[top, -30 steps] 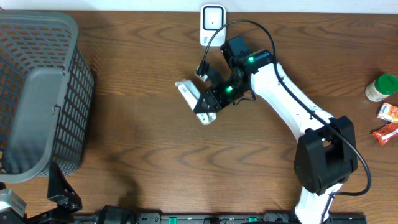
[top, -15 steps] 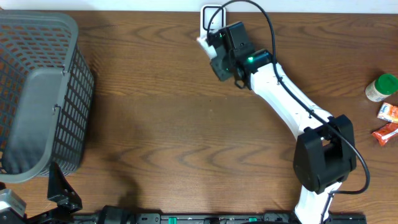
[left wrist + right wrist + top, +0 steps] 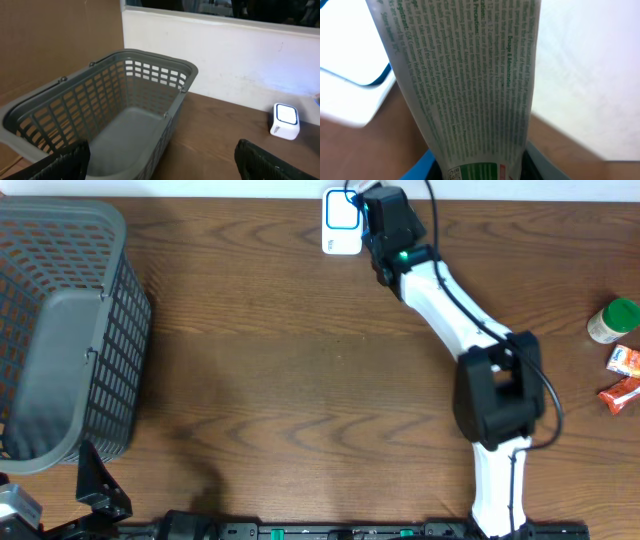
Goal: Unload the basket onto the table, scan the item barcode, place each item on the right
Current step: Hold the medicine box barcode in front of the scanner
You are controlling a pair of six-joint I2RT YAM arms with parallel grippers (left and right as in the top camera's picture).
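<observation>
Beside the scanner (image 3: pixel 350 100), the tube (image 3: pixel 470 85) runs off-frame.

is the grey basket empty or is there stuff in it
Empty. The left wrist view looks into the basket and shows only its bare grey floor; the overhead view shows nothing inside either.

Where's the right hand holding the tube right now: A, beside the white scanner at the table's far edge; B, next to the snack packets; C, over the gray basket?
A: the right hand holds the printed tube close beside the white scanner.
</observation>
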